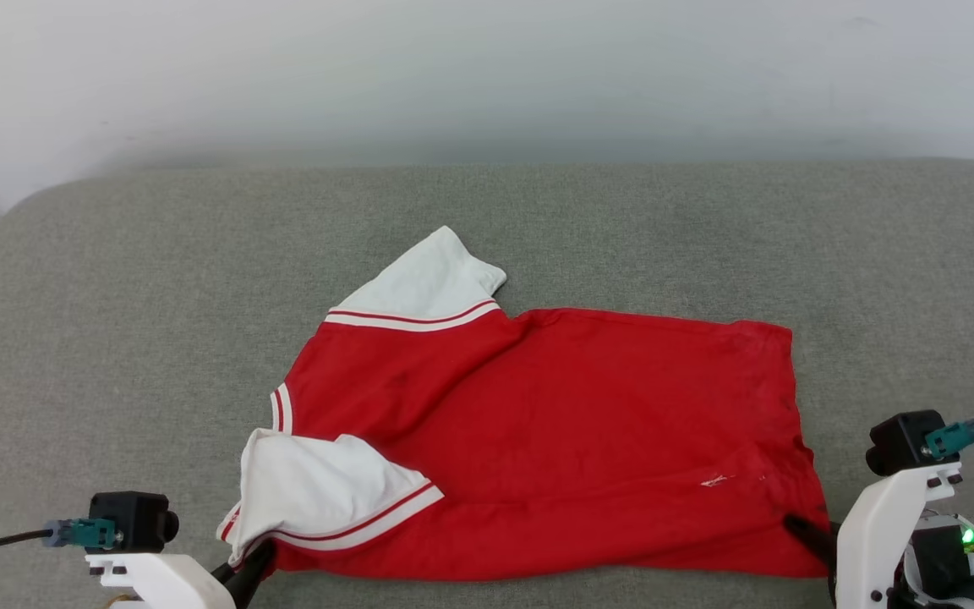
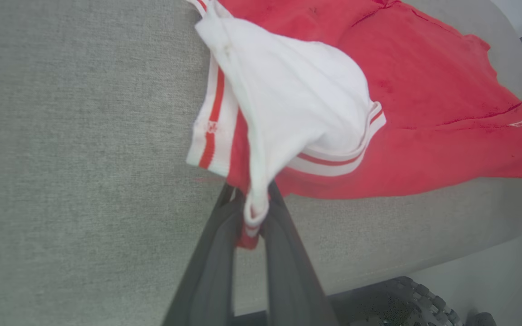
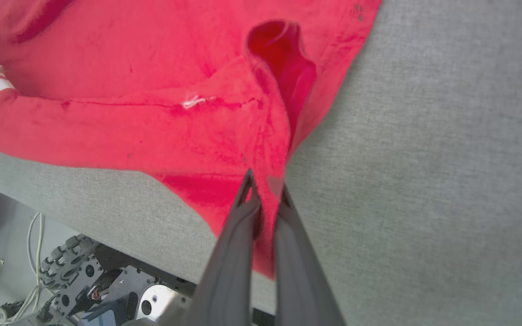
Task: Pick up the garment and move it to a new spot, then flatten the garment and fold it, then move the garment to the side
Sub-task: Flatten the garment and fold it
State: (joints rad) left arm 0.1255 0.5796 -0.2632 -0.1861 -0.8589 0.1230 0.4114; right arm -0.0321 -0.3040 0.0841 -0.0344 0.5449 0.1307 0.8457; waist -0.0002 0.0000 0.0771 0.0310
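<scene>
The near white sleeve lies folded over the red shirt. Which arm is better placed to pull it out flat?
Left, I think. The left gripper is shut on the end of that sleeve, while the right gripper is shut on the red bottom corner of the shirt, away from the sleeve.

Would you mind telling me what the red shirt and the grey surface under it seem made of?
The garment: soft matte knit, likely cotton or polyester jersey; it drapes, creases and bunches limply. The grey surface: apparently padded upholstery in matte woven cloth; fine flecked weave, rounded edges.
</scene>
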